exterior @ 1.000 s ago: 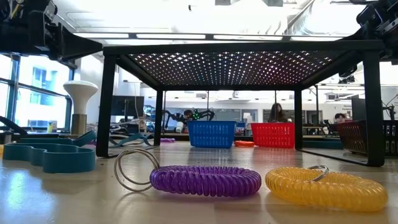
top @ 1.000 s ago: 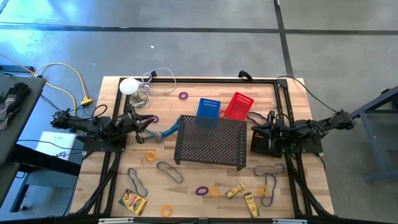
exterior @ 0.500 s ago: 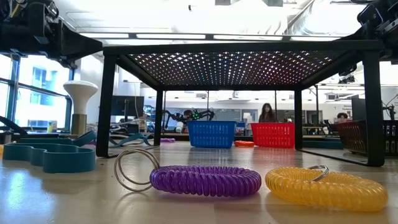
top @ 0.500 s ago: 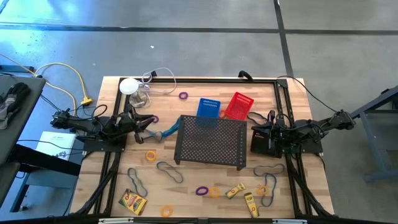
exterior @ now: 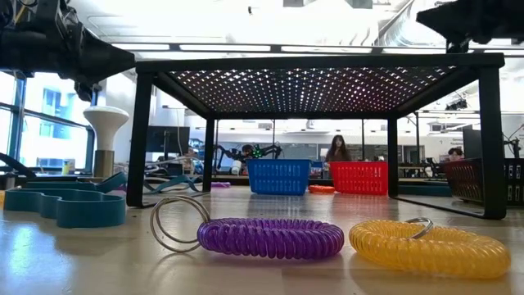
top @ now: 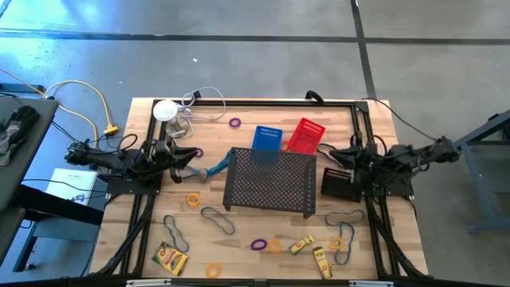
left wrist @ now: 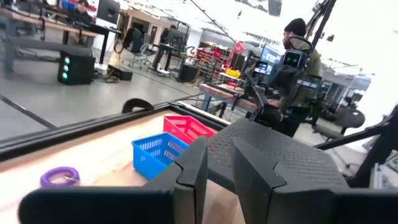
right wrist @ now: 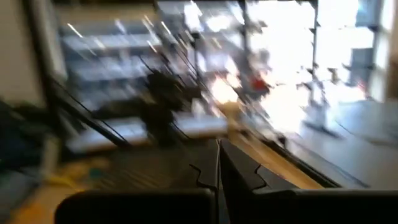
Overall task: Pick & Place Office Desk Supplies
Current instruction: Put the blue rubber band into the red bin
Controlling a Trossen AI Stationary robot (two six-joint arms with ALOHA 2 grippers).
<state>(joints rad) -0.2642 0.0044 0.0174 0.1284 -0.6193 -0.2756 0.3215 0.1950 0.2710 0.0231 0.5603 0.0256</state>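
Observation:
The office desk supplies lie loose on the wooden table: a purple coil ring (top: 257, 244) (exterior: 270, 238) and an orange one (top: 275, 246) (exterior: 430, 246) near the front, dark rubber loops (top: 217, 219), yellow packets (top: 170, 259) and a blue band (top: 211, 170). My left gripper (top: 185, 153) (left wrist: 219, 177) hovers level at the table's left, slightly open and holding nothing. It points at the black mesh tray (top: 269, 181). My right gripper (top: 333, 155) (right wrist: 217, 171) is shut and holds nothing. It hangs level at the right, above a dark basket (top: 339, 183).
The mesh tray stands on legs in the table's middle. A blue basket (top: 268, 138) and a red basket (top: 304, 135) sit behind it. A white round-topped object with a cable (top: 166, 110) stands at the far left. People move in the room beyond (exterior: 337, 152).
My right gripper has risen above the dark basket, still shut. My left gripper has rolled about its own axis without leaving its place. Nothing on the table has moved.

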